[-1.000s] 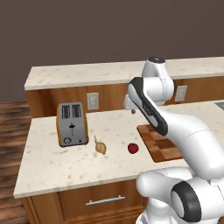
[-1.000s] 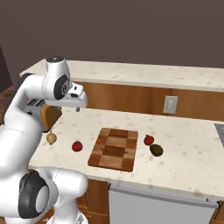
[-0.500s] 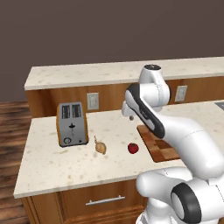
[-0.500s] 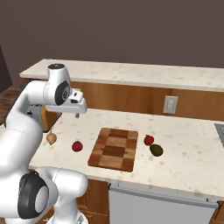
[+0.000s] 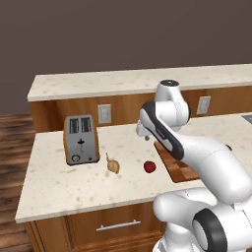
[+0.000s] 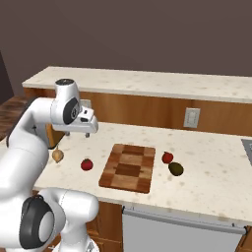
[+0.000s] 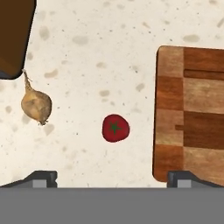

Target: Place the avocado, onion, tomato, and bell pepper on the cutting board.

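Lowering since the earlier frame, the spread, empty end effector (image 6: 87, 133) hovers above the worktop (image 6: 206, 162); cutting board (image 6: 128, 167) bare, all produce remains.

Speckled cream bench (image 7: 109, 48) seen from above. Red tomato (image 7: 115, 128) with green star calyx lies just below centre, alone on bench. Onion (image 7: 36, 106) at 9 o'clock, tan bulb, thin dry stalk pointing toward 11 o'clock, tip near dark brown toaster (image 7: 15, 35) at 10–11 o'clock corner. Checkered cutting board (image 7: 192, 118) at 3 o'clock, bare, apart from tomato. Hand (image 7: 112, 177) at 6 o'clock, fingertips (image 7: 41, 177) spread wide, nothing between.
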Robot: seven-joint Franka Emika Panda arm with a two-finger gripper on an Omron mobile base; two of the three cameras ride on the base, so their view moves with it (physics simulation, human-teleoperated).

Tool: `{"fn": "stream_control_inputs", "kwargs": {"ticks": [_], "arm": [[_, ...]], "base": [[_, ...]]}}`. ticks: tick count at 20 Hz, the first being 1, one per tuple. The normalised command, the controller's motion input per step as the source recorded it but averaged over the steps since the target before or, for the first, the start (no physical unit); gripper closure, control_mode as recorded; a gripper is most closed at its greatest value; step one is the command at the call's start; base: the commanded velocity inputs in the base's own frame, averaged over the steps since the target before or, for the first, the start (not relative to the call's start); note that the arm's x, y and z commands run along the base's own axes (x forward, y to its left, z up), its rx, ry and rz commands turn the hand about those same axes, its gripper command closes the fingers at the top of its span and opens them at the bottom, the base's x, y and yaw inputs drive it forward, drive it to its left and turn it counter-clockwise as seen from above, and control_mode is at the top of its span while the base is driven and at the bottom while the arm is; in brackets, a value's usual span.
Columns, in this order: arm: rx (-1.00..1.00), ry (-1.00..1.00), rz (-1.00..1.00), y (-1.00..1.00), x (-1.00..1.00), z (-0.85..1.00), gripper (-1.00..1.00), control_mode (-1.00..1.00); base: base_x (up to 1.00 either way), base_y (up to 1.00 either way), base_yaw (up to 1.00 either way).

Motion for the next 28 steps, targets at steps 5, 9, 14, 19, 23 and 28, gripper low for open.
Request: {"fn": "stream_control_inputs", "kwargs": {"ticks": [5,9,14,19,23,28], "arm": [[0.0,0.01,0.0,0.03,0.0,-0.3,-1.0,-1.0],[0.0,0.02,0.0,0.0,0.01,-0.34,-1.0,-1.0],[0.0,0.02,0.0,0.01,0.02,-0.36,-1.0,-1.0],[0.0,0.0,0.0,0.0,0.08,-0.29,-1.0,-1.0],[0.0,0.0,0.0,0.0,0.11,-0.22,-1.0,-1.0],[0.0,0.0,0.0,0.0,0.11,-0.16,-1.0,-1.0]], "base": [[0.0,0.0,0.0],[0.0,0.0,0.0],[0.0,0.0,0.0],[0.0,0.0,0.0],[0.0,0.0,0.0],[0.0,0.0,0.0]]}}
